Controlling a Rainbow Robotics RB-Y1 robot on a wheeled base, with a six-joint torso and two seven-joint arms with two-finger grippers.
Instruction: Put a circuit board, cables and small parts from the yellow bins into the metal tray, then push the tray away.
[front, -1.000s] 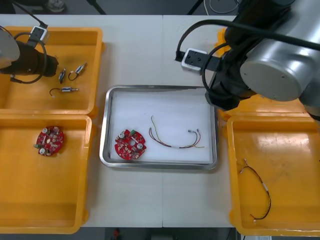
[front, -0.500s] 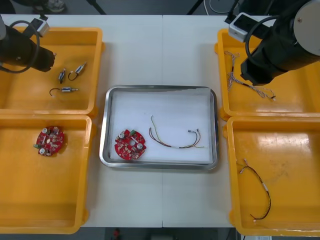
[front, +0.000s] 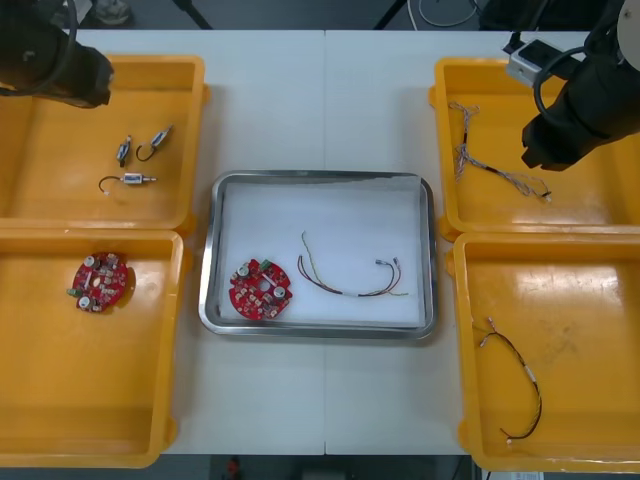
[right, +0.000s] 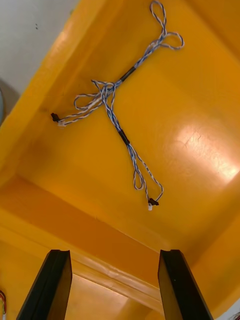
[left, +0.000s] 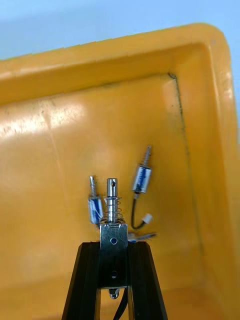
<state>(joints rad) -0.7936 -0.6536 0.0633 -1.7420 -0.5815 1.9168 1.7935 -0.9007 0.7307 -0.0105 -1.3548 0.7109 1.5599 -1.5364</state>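
Note:
My left gripper (left: 114, 246) is shut on a small metal part (left: 113, 220), a block with a spring and pin, held above the far left yellow bin (front: 60, 190). Three more small metal parts (front: 138, 180) lie in that bin. The left arm (front: 55, 60) hangs over the bin's far left corner. My right gripper (right: 115, 282) is open above the far right yellow bin (front: 590, 195), short of the twisted blue and white cable (right: 116, 102) lying there. The metal tray (front: 216, 250) holds a red circuit board (front: 262, 290) and a red and yellow cable (front: 350, 278).
Another red circuit board (front: 100, 282) lies in the near left yellow bin (front: 90, 400). A black cable (front: 520, 375) sits in the near right yellow bin (front: 580, 300). The right arm (front: 575, 115) covers part of the far right bin. Bare table lies beyond and in front of the tray.
The right arm swung from the tray's right edge out over the far right bin. The left arm drew back toward the far left corner, still holding its part.

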